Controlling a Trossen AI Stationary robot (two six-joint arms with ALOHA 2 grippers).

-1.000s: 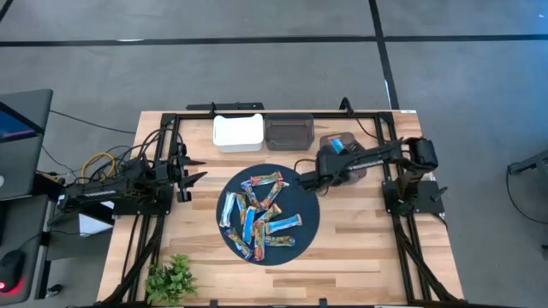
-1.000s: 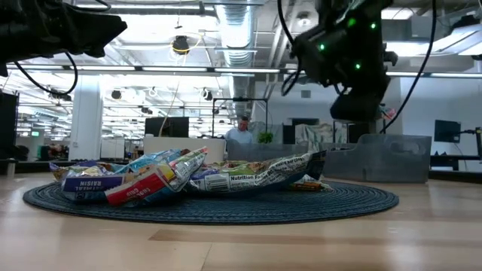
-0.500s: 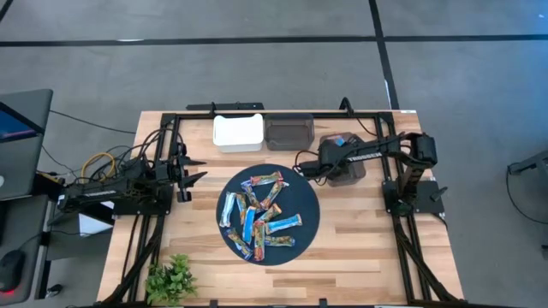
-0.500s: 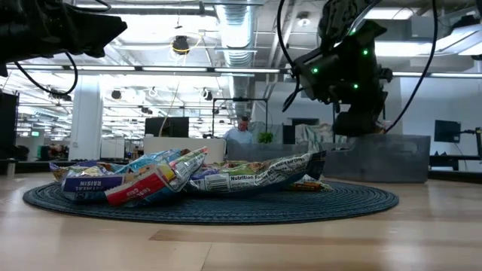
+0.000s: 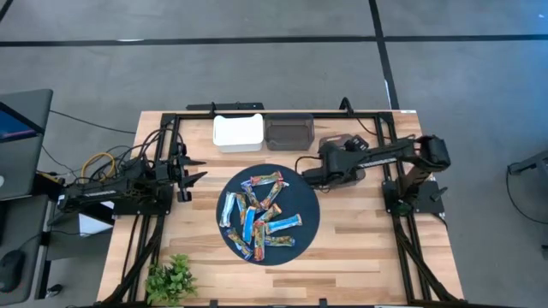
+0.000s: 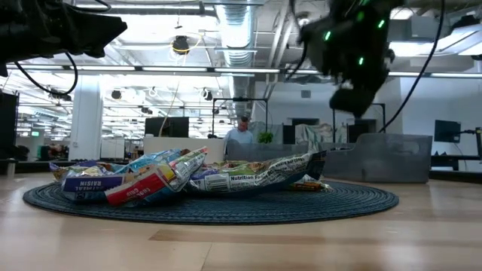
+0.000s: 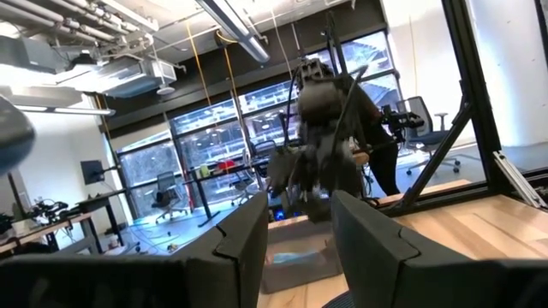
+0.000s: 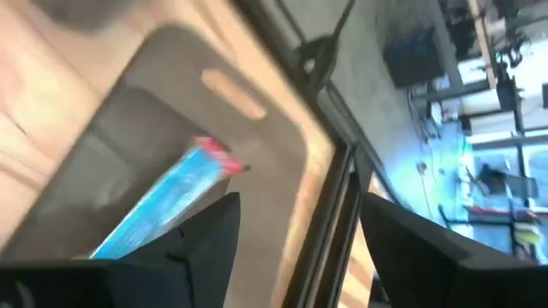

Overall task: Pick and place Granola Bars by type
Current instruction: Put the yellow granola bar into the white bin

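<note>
1 blue bar (image 8: 163,201) lies in 1 grey bin (image 8: 257,171).

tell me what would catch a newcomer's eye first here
The heap of shiny granola bars on the round dark mat at the table's middle stands out first. Next, the right gripper hangs open by the mat's far right edge, and a blue bar lies in the grey bin behind it.

Reaching in from the right with the right gripper (image 5: 301,177) spread open and empty, while keeping the left gripper (image 5: 193,171) parked, fingers parted, at the left.
</note>
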